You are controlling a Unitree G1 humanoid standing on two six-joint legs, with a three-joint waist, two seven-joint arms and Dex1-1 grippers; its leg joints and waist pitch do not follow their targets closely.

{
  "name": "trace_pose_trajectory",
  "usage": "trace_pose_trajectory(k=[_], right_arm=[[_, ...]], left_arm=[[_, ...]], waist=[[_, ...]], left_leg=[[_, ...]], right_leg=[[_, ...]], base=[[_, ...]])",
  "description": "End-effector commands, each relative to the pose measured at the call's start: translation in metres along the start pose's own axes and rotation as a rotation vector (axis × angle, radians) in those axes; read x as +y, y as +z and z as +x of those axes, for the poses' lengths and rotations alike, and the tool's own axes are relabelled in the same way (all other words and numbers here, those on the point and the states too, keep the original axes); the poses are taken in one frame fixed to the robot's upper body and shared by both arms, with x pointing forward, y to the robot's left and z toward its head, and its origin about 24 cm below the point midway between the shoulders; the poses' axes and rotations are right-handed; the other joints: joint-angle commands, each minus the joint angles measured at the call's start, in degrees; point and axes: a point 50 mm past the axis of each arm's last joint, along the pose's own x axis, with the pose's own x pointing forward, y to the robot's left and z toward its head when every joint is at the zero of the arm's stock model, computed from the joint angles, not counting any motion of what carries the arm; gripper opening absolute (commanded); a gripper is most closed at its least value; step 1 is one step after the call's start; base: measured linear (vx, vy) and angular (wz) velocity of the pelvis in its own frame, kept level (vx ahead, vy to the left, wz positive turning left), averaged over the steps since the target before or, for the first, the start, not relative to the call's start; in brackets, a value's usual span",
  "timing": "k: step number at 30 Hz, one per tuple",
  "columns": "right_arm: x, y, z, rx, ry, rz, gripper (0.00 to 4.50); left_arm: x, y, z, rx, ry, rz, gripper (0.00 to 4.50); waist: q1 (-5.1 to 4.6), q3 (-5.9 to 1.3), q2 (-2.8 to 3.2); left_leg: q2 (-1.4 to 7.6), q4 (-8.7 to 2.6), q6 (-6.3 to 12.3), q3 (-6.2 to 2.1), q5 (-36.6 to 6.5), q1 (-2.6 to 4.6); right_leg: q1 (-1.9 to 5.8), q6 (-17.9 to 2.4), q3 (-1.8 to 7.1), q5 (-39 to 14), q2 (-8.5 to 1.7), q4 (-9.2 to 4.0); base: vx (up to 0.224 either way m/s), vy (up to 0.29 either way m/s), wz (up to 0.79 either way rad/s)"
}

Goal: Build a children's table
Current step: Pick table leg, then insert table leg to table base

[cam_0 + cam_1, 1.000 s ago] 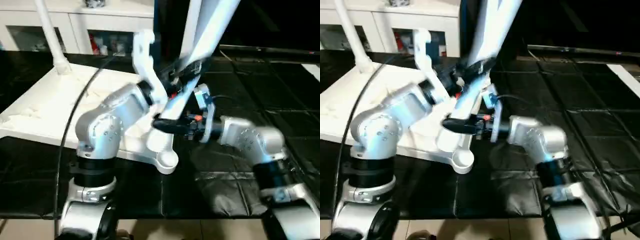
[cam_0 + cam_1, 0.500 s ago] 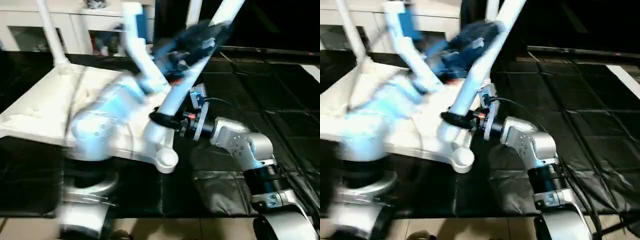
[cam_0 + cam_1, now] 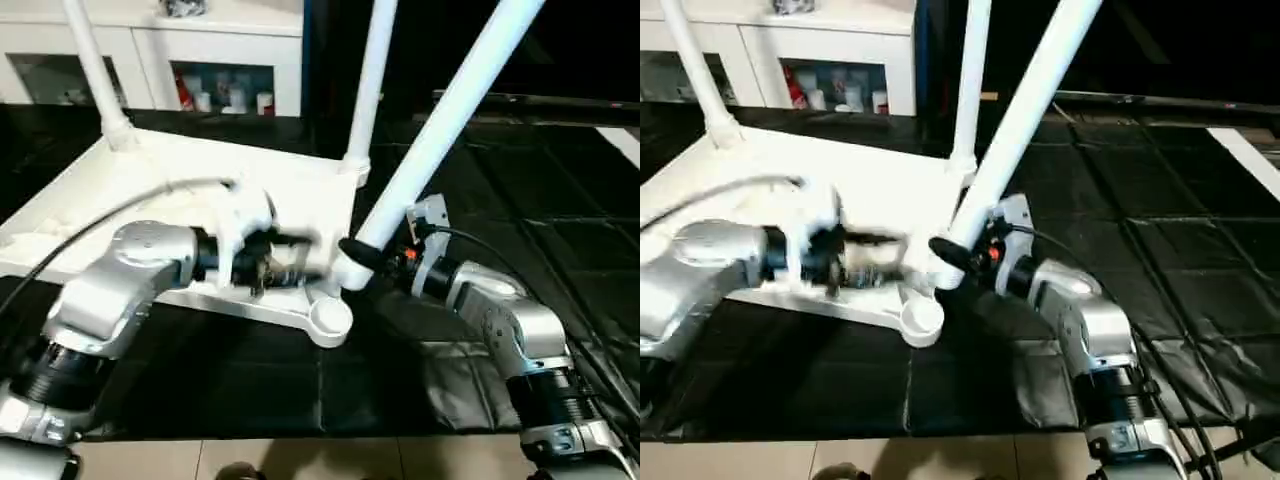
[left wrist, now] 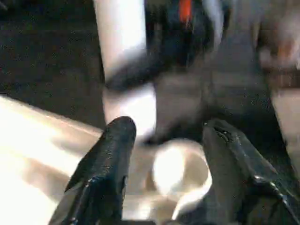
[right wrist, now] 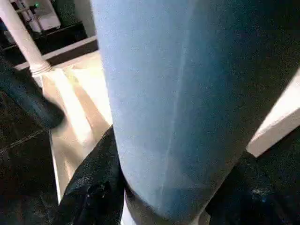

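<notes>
Lowered, the open left hand (image 4: 164, 159) faces the socket (image 3: 330, 318); right hand (image 3: 362, 256) grips the leg (image 3: 440, 130).

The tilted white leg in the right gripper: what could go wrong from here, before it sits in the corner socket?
1. The tilted leg leans steeply, and its lower end sits beside the empty corner socket, not in it. Pushed at this angle it may jam or slide off the rim.
2. The right gripper holds only the very bottom of the leg, so the long upper part could swing against the standing leg.
</notes>
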Motion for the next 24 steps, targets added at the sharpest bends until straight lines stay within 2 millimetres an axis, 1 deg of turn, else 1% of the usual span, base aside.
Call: trace_pose_trajectory(k=[1, 2, 3, 4, 5, 6, 7, 8, 9, 10, 11, 13, 14, 17, 19, 22, 24], right_arm=[[-0.002, 0.004, -0.005, -0.017, -0.021, -0.032, 1.91], [-0.001, 0.003, -0.007, -0.017, -0.025, -0.036, 1.91], [-0.001, 0.003, -0.007, -0.017, -0.028, -0.039, 1.91], [0.0, 0.002, -0.008, -0.016, -0.028, -0.042, 1.91], [0.0, 0.002, -0.008, -0.015, -0.028, -0.044, 1.91], [0.001, 0.002, -0.009, -0.015, -0.028, -0.044, 1.91], [0.001, 0.002, -0.009, -0.015, -0.028, -0.045, 1.91], [0.001, 0.001, -0.01, -0.014, -0.028, -0.047, 1.91], [0.001, 0.001, -0.01, -0.013, -0.029, -0.046, 1.91], [0.001, 0.001, -0.01, -0.013, -0.029, -0.046, 1.91], [0.001, -0.001, -0.011, -0.01, -0.031, -0.047, 1.91], [0.002, -0.002, -0.012, -0.008, -0.031, -0.047, 1.91], [0.002, -0.002, -0.012, -0.007, -0.03, -0.048, 1.91], [0.004, -0.003, -0.012, -0.003, -0.024, -0.05, 1.91], [0.005, -0.004, -0.011, 0.002, -0.017, -0.052, 1.91], [0.006, -0.005, -0.01, 0.006, -0.01, -0.055, 1.91], [0.007, -0.005, -0.01, 0.007, -0.008, -0.057, 1.91]], left_arm=[[0.001, -0.01, 0.002, 0.079, -0.052, 0.044, 2.31], [0.003, -0.019, 0.002, 0.138, -0.083, 0.063, 2.21], [0.004, -0.024, 0.002, 0.176, -0.104, 0.074, 2.21], [0.004, -0.03, 0.001, 0.22, -0.126, 0.08, 2.03], [0.005, -0.033, 0.001, 0.24, -0.137, 0.083, 2.03], [0.005, -0.035, 0.0, 0.253, -0.144, 0.085, 1.94], [0.006, -0.038, 0.0, 0.275, -0.156, 0.091, 1.88], [0.007, -0.041, -0.001, 0.295, -0.168, 0.094, 1.8], [0.008, -0.043, -0.001, 0.306, -0.173, 0.092, 1.7], [0.008, -0.043, -0.001, 0.306, -0.173, 0.092, 1.6], [0.009, -0.047, -0.002, 0.325, -0.175, 0.088, 1.54], [0.009, -0.049, -0.002, 0.336, -0.179, 0.09, 1.47], [0.01, -0.05, -0.002, 0.339, -0.177, 0.093, 1.38], [0.014, -0.052, -0.002, 0.334, -0.165, 0.095, 1.12], [0.016, -0.052, 0.0, 0.316, -0.162, 0.087, 1.04], [0.017, -0.053, 0.001, 0.308, -0.162, 0.082, 0.73], [0.018, -0.054, 0.001, 0.313, -0.161, 0.079, 0.67]], waist=[[-0.21, -3.82, 1.28], [-0.34, -3.81, 1.27], [-0.35, -3.92, 1.34], [-0.34, -4.01, 1.92], [-0.5, -4.02, 1.6], [-0.55, -4.17, 1.72], [-0.64, -4.18, 1.75], [-0.62, -4.22, 2.01], [-0.74, -4.27, 1.85], [-0.74, -4.36, 1.88], [-0.73, -4.33, 2.17], [-0.82, -4.29, 2.11], [-0.87, -4.26, 2.14], [-0.91, -4.19, 1.95], [-0.88, -4.2, 1.99], [-0.9, -4.19, 2.04], [-0.87, -4.2, 2.05]], left_leg=[[0.91, -4.61, -2.16, -0.64, -15.68, 0.7], [0.93, -4.66, -2.14, -0.69, -16.65, 1.0], [1.04, -4.63, -2.35, -0.72, -16.77, 1.1], [1.02, -4.67, -2.41, -0.84, -16.81, 1.12], [1.06, -4.74, -2.29, -0.79, -16.71, 1.09], [1.16, -4.72, -2.41, -0.85, -16.44, 1.12], [1.18, -4.69, -2.33, -0.85, -15.84, 0.93], [1.21, -4.62, -2.38, -0.81, -15.77, 1.01], [1.21, -4.63, -2.3, -0.78, -15.48, 0.84], [1.32, -4.6, -2.39, -0.78, -15.25, 0.88], [1.29, -4.56, -2.41, -0.78, -15.35, 0.9], [1.25, -4.56, -2.35, -0.75, -15.73, 0.86], [1.25, -4.55, -2.34, -0.74, -15.88, 0.89], [1.18, -4.5, -2.02, -0.68, -16.05, 0.93], [1.19, -4.45, -1.9, -0.61, -15.9, 0.97], [1.32, -4.53, -2.0, -0.71, -16.43, 1.0], [1.33, -4.55, -2.03, -0.74, -16.47, 0.99]], right_leg=[[3.09, -4.24, 3.25, -23.64, -4.01, -5.43], [2.99, -3.63, 3.16, -25.94, -4.05, -5.98], [3.0, -3.76, 3.18, -25.8, -4.12, -5.69], [3.04, -3.96, 3.17, -25.38, -4.12, -5.53], [3.05, -4.02, 3.17, -25.0, -4.02, -5.72], [3.07, -4.89, 3.2, -23.21, -4.04, -5.39], [3.19, -5.89, 3.24, -21.21, -4.02, -5.13], [3.13, -6.29, 3.28, -20.45, -4.06, -5.04], [3.31, -7.0, 3.29, -19.03, -4.01, -4.8], [3.33, -7.86, 3.31, -17.88, -4.1, -4.54], [3.3, -8.23, 3.31, -17.61, -4.1, -4.5], [3.41, -8.95, 3.3, -17.32, -4.1, -4.55], [3.43, -9.1, 3.31, -17.51, -4.13, -4.53], [3.39, -8.67, 3.29, -19.19, -4.17, -4.83], [3.31, -8.53, 3.31, -19.98, -4.25, -4.98], [3.3, -8.45, 3.29, -20.49, -4.31, -5.02], [3.33, -8.47, 3.3, -20.39, -4.34, -4.96]], base=[[0.0, 0.0, 0.0], [0.0, 0.0, 0.0], [0.0, 0.0, 0.0], [0.0, 0.0, 0.0], [0.0, 0.0, 0.0], [0.0, 0.0, 0.0], [0.0, 0.0, 0.0], [0.0, 0.0, 0.0], [0.0, 0.0, 0.0], [0.0, 0.0, 0.0], [0.0, 0.0, 0.0], [0.0, 0.0, 0.0], [0.0, 0.0, 0.0], [0.0, 0.0, 0.0], [0.0, 0.0, 0.0], [0.0, 0.0, 0.0], [0.0, 0.0, 0.0]])
